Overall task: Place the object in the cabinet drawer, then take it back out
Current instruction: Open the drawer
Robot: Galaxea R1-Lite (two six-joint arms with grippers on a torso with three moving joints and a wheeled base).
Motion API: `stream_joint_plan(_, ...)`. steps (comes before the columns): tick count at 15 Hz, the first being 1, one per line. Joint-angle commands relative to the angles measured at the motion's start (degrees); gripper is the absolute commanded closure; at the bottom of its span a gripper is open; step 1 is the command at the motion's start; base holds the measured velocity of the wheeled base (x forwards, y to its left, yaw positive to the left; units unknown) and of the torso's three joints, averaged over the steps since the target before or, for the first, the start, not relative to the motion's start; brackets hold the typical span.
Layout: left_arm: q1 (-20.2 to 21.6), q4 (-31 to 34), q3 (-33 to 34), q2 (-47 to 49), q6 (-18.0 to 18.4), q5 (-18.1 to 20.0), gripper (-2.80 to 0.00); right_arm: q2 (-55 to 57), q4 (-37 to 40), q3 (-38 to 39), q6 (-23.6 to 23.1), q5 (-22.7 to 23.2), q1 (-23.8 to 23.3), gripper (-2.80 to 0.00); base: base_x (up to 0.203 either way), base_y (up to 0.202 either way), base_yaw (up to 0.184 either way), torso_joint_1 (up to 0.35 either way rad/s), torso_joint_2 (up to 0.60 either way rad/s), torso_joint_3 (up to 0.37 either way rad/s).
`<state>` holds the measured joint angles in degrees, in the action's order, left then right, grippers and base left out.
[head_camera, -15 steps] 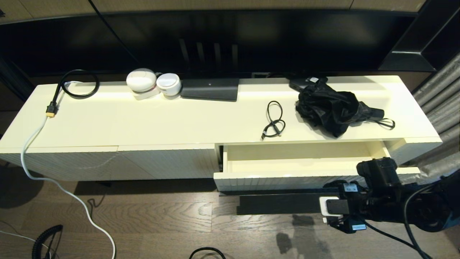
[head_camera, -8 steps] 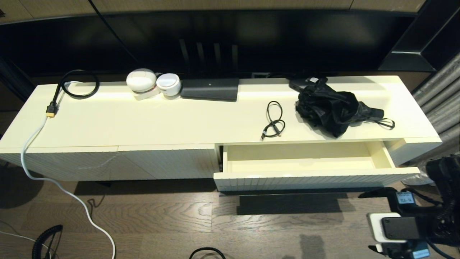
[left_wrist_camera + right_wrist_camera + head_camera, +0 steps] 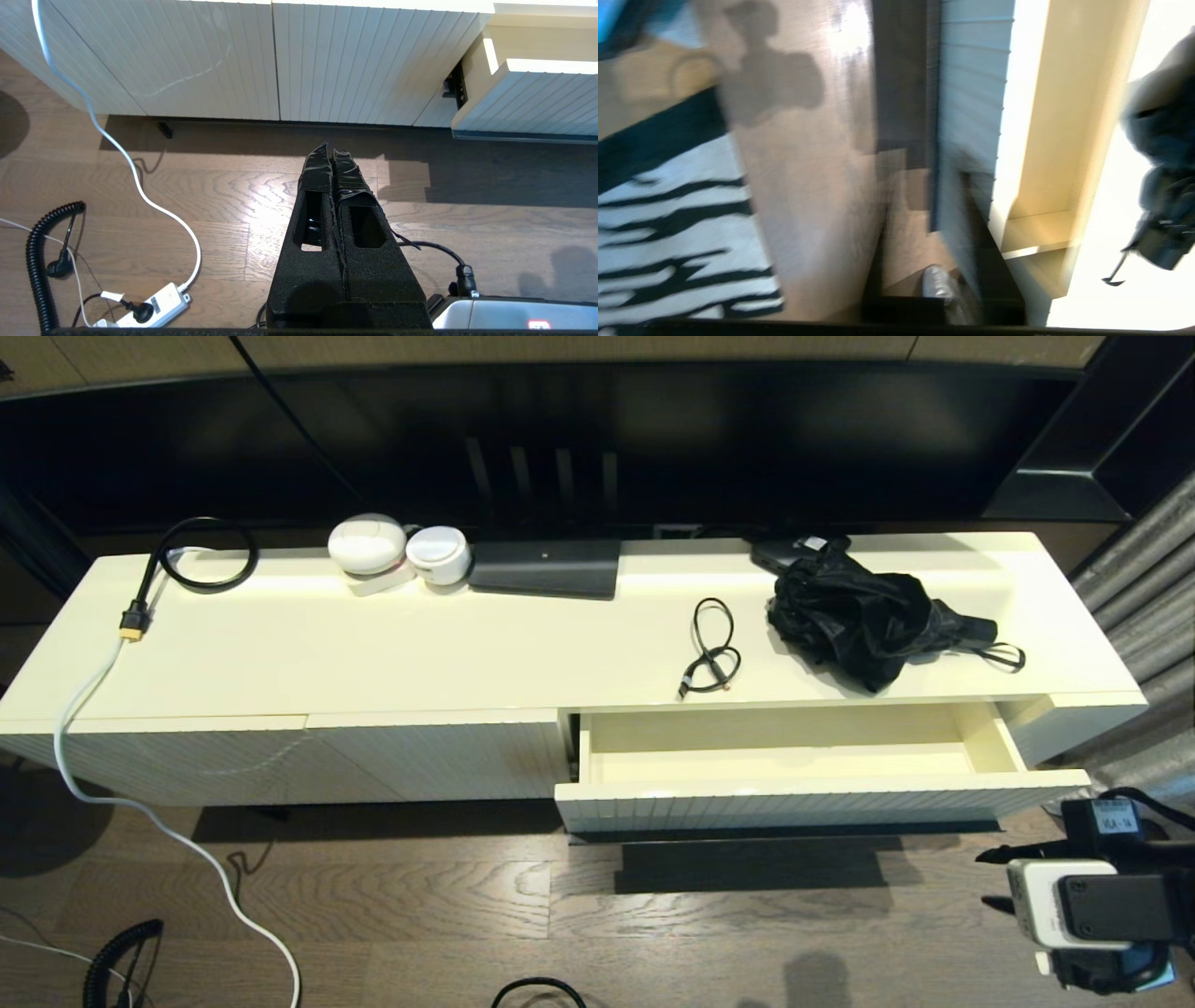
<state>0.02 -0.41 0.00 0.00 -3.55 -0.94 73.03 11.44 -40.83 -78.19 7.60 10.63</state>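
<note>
The cabinet drawer stands pulled out at the right of the cream cabinet, and its smooth inside holds nothing. On the cabinet top just behind it lies a crumpled black umbrella with a wrist strap; the right wrist view catches it too, as a dark shape beyond the drawer's end. My right gripper hangs over the floor, off the drawer's right front corner and clear of it, with nothing seen in it. My left gripper is shut and empty, low over the floor in front of the handleless ribbed panels.
A small black cable loop lies left of the umbrella. White round devices, a flat black box and a black cord sit farther left. White cable trails over the wood floor. A zebra-striped rug lies near the right arm.
My right arm has moved almost straight up. The drawer stays open as it was.
</note>
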Motion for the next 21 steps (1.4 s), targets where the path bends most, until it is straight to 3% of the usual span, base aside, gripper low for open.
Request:
stream_joint_plan(1, 0.1, 0.0, 0.0, 0.0, -0.1, 0.0, 0.0, 6.2, -3.4, -1.2, -0.5, 0.0, 0.0, 0.0, 0.0, 0.0, 0.0, 0.0, 0.0, 0.0)
stream_joint_plan(5, 0.0, 0.0, 0.0, 0.0, -0.1, 0.0, 0.0, 18.1, -10.8, -6.4, -0.6, -0.4, 0.0, 0.0, 0.0, 0.0, 0.0, 0.0, 0.0, 0.0)
stream_joint_plan(10, 0.0, 0.0, 0.0, 0.0, -0.1, 0.0, 0.0, 27.8, -10.3, -19.5, -3.1, -1.5, 0.1, 0.0, 0.0, 0.0, 0.0, 0.0, 0.0, 0.0)
stream_joint_plan(21, 0.0, 0.0, 0.0, 0.0, -0.1, 0.0, 0.0, 40.6, 19.0, -49.0, -4.4, -2.6, -0.2, 0.0, 0.0, 0.0, 0.0, 0.0, 0.0, 0.0)
